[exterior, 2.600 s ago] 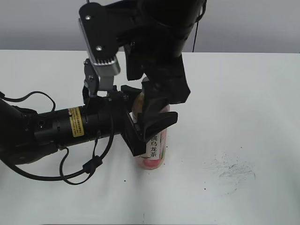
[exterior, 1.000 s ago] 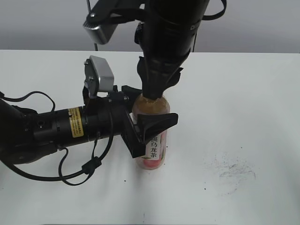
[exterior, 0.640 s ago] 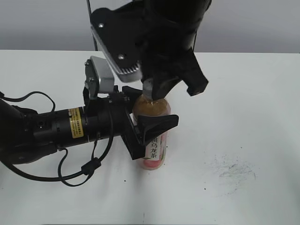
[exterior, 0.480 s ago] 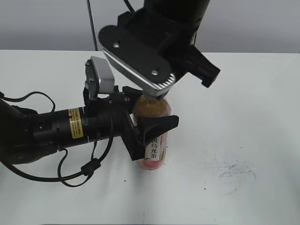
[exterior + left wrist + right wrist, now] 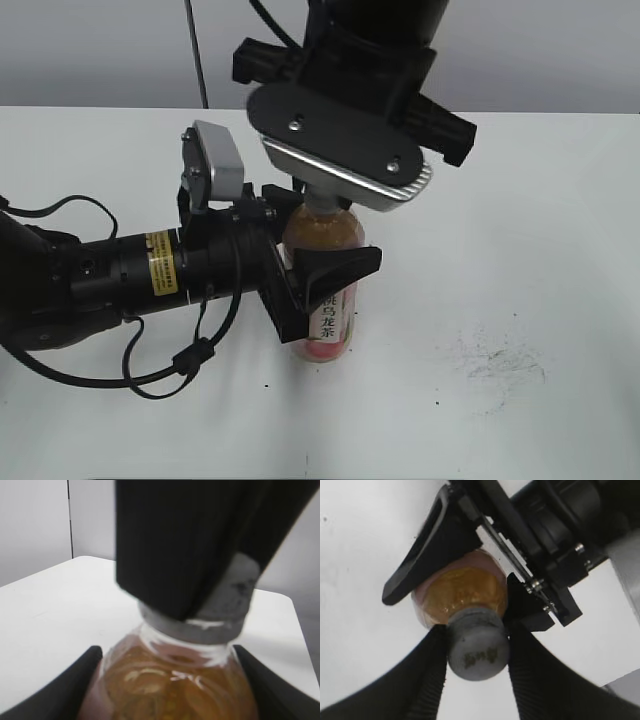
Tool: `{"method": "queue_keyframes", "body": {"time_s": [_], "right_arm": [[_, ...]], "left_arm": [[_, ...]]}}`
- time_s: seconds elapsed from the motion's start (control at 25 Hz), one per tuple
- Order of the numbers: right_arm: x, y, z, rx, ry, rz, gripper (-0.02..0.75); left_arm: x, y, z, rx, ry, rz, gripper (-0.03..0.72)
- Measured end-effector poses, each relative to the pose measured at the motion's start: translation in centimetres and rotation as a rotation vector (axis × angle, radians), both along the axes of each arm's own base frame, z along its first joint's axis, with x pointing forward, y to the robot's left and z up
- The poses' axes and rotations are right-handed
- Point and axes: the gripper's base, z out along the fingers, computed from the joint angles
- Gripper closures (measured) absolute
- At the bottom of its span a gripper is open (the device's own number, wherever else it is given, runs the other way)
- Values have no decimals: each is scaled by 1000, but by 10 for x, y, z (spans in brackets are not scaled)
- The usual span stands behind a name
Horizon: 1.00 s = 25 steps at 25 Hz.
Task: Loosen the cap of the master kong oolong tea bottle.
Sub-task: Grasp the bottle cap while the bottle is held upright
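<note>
The oolong tea bottle [image 5: 325, 318] stands upright on the white table, amber tea above a pink label with a white strip of characters. My left gripper [image 5: 318, 275] reaches in from the left and is shut on the bottle's body [image 5: 170, 680]. My right gripper [image 5: 476, 652] comes down from above and is shut on the grey-white cap [image 5: 477, 650], one ribbed finger on each side; a dark logo shows on its top. In the left wrist view the cap [image 5: 225, 605] sits mostly behind a right finger. In the exterior view the right wrist partly hides the cap.
The white table [image 5: 520, 240] runs to a grey wall at the back. A patch of dark scuff marks [image 5: 500, 365] lies to the right of the bottle. The left arm's cable [image 5: 190, 355] loops on the table at front left.
My right wrist has rotated about the bottle's neck while staying over the cap; its camera plate swung from left to right. The bottle and my left gripper have stayed in place.
</note>
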Motion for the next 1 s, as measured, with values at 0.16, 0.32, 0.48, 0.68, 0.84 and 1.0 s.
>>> {"method": "queue_keyframes", "body": {"time_s": [0.16, 0.32, 0.48, 0.68, 0.84, 1.0], "right_arm": [[-4, 4, -1, 72, 120, -302, 262], [-3, 4, -1, 114, 215, -718, 132], [1, 0, -1, 153, 258, -1147, 155], [2, -1, -1, 222, 356, -1583, 161], [1, 0, -1, 268, 435, -1872, 166], [1, 0, -1, 290, 470, -2006, 216]], "left_arm": [[1, 0, 0, -4, 8, 7, 240], [1, 0, 0, -3, 9, 8, 240], [1, 0, 0, -4, 10, 8, 240], [1, 0, 0, -4, 10, 8, 240], [1, 0, 0, -4, 10, 8, 240], [1, 0, 0, -4, 10, 8, 240]]}}
